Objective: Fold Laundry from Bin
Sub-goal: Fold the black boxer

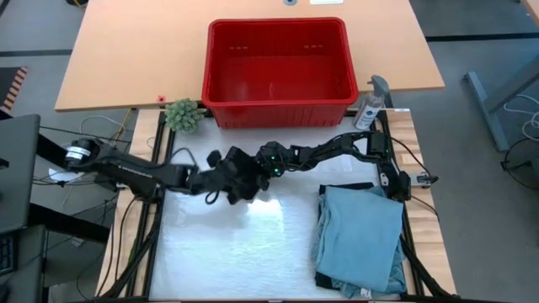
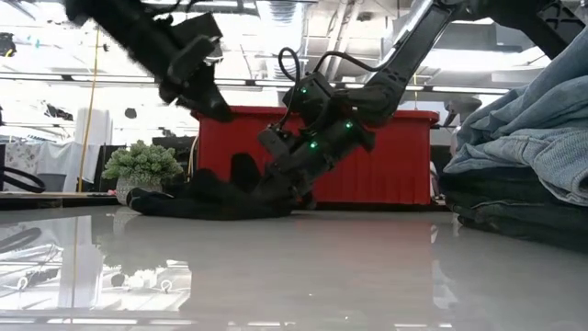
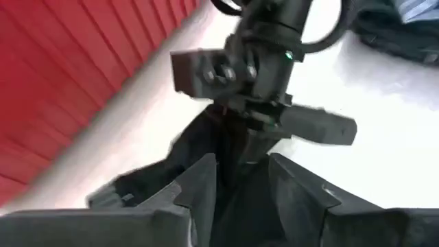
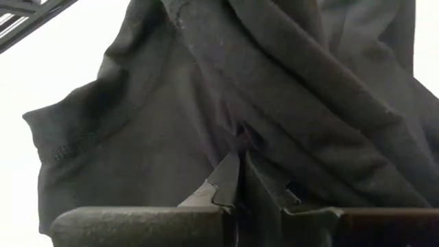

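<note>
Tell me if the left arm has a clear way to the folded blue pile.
Probably not directly: the right pincer, shut on the black garment, and its arm lie between the left pincer and the blue pile.

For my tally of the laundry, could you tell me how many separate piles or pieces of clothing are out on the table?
2: a black garment at mid-table in front of the red bin, and a folded blue stack on the right. The stack holds several layers; more may be hidden.
</note>
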